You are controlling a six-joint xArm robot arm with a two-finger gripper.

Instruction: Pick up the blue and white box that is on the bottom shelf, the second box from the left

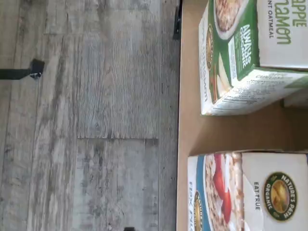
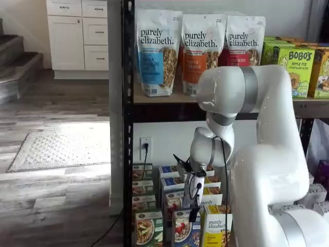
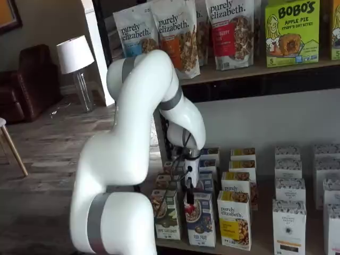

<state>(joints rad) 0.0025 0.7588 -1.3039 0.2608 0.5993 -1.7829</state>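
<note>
The blue and white box (image 1: 226, 192) stands upright at the front of the bottom shelf (image 1: 231, 132), with a bowl of red berries on its face. It is in both shelf views (image 2: 185, 232) (image 3: 202, 227), between a green-trimmed box and a yellow one. My gripper (image 2: 193, 212) (image 3: 188, 201) hangs on the arm just above and in front of this box. Its black fingers point down and are seen side-on. It is open, holds nothing and is not touching the box. The wrist view looks down on the box's top and the shelf's front edge.
A green-trimmed box (image 1: 236, 53) (image 3: 166, 215) stands close on one side and a yellow "purely elizabeth" box (image 3: 234, 219) on the other. More boxes stand in rows behind. Bags (image 2: 198, 49) and boxes fill the tier above. A black post (image 2: 127, 128) marks the rack's corner. Wood floor (image 1: 96, 120) lies in front.
</note>
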